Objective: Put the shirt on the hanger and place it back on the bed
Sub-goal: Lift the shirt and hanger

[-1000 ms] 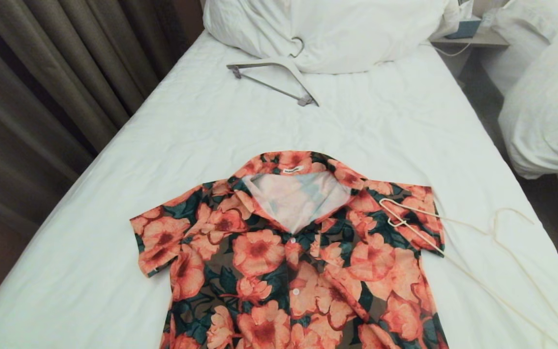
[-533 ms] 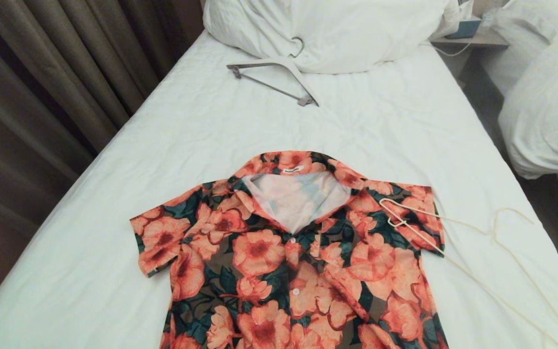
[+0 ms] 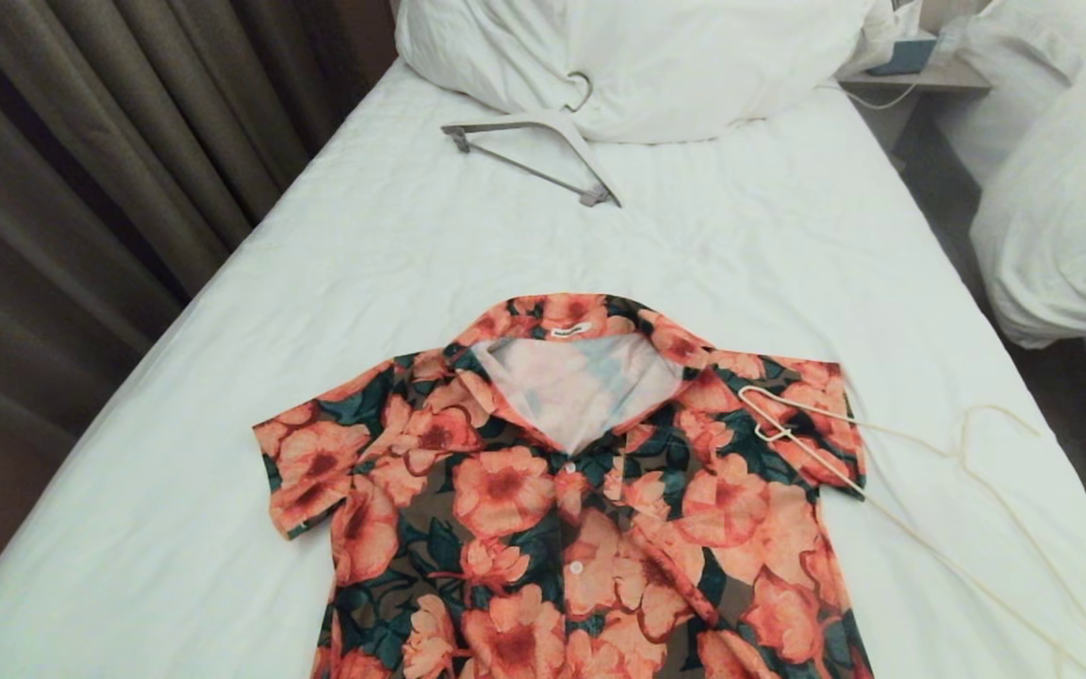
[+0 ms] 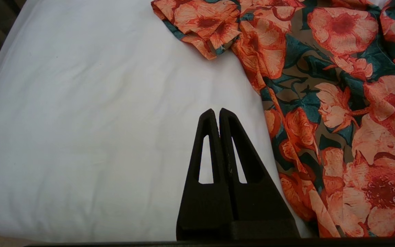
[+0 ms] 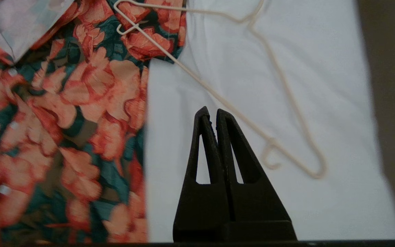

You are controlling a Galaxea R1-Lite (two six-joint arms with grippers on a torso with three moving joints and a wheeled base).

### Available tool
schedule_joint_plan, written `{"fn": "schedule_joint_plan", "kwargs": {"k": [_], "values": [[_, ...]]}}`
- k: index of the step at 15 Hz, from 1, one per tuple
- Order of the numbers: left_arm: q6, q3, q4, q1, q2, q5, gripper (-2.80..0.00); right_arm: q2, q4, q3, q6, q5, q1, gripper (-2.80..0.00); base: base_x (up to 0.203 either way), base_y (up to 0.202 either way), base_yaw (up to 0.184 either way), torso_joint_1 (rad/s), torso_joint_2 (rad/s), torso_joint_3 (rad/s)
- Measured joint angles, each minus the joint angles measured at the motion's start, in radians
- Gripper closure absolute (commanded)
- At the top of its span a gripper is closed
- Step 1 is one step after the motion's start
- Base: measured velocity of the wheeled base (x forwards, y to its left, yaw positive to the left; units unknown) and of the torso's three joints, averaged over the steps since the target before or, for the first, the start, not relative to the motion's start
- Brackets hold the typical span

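Note:
The shirt (image 3: pixel 562 490), coral flowers on dark green, lies flat and buttoned on the bed (image 3: pixel 392 283), collar toward the pillow. The thin cream hanger (image 3: pixel 956 453) lies with one end over the shirt's right sleeve and the rest on the sheet near the bed's right edge. Neither gripper shows in the head view. My left gripper (image 4: pixel 217 110) is shut and empty over bare sheet, beside the shirt (image 4: pixel 338 103) below its left sleeve. My right gripper (image 5: pixel 211 110) is shut and empty over the sheet, between the shirt's side (image 5: pixel 63 103) and the hanger (image 5: pixel 271 142).
A thicker pale hanger (image 3: pixel 543 151) rests at the foot of the big white pillow (image 3: pixel 656 57). Brown curtains (image 3: pixel 81 141) run along the bed's left side. A second bed with a heaped duvet (image 3: pixel 1061 189) and a nightstand (image 3: pixel 911 71) stand to the right.

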Motion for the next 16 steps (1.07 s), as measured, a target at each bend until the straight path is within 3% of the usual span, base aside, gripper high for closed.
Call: {"fn": "schedule_joint_plan", "kwargs": {"k": [2,4,8,12,16], "values": [[0.0,0.0,0.0,0.0,0.0,0.0,0.0,0.189,-0.002,-0.086,0.086,0.076,-0.042,0.0,0.0,0.0,0.0,0.0,0.0,0.0],[0.0,0.0,0.0,0.0,0.0,0.0,0.0,0.368,0.003,-0.167,0.12,0.225,-0.18,0.0,0.0,0.0,0.0,0.0,0.0,0.0],[0.0,0.0,0.0,0.0,0.0,0.0,0.0,0.709,0.063,-0.286,0.06,0.52,-0.419,0.0,0.0,0.0,0.0,0.0,0.0,0.0],[0.0,-0.001,0.0,0.0,0.0,0.0,0.0,0.991,0.191,-0.428,-0.085,0.694,-0.552,0.0,0.0,0.0,0.0,0.0,0.0,0.0],[0.0,-0.001,0.0,0.0,0.0,0.0,0.0,1.186,0.606,-0.702,-0.382,0.792,-0.655,0.0,0.0,0.0,0.0,0.0,0.0,0.0]]}}
